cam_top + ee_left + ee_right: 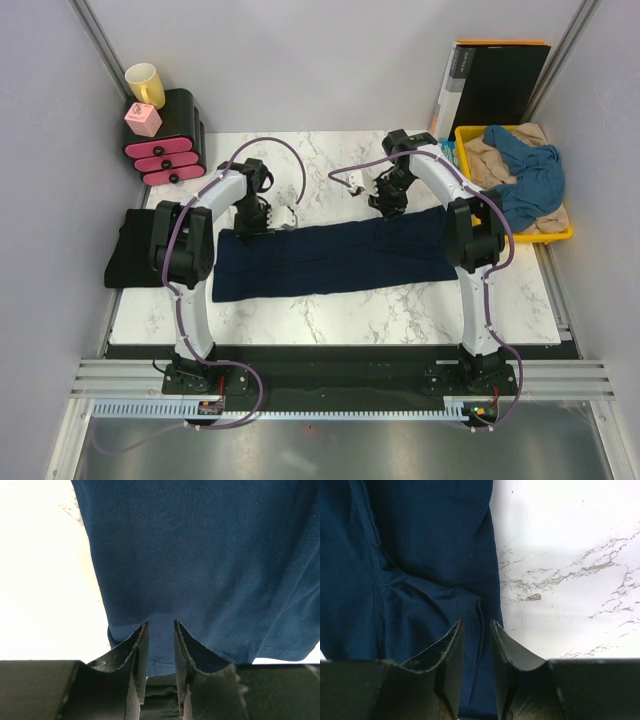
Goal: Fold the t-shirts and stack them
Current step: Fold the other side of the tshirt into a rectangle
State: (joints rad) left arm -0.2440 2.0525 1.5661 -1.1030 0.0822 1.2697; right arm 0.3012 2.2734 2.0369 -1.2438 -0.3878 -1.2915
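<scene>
Holding a crumpled beige shirt (pixel 492 160) and, draping over it, a blue shirt (pixel 530 178) in the yellow tray (pixel 562 237) at the worktop's (pixel 400 310) right rear corner. Leaning a rigid black folder (pixel 500 85) upright behind it; carrying a mug (pixel 146 84) on pink-fronted drawers (pixel 165 145) at the left rear corner. Resting a folded black shirt (pixel 128 258) at the left edge. Lying as a long smooth band across the marbled middle, the navy shirt (pixel 330 262). Hovering over its far edge with left gripper (pixel 161 625) and right gripper (pixel 476 622), jaws part open above soft knit.
</scene>
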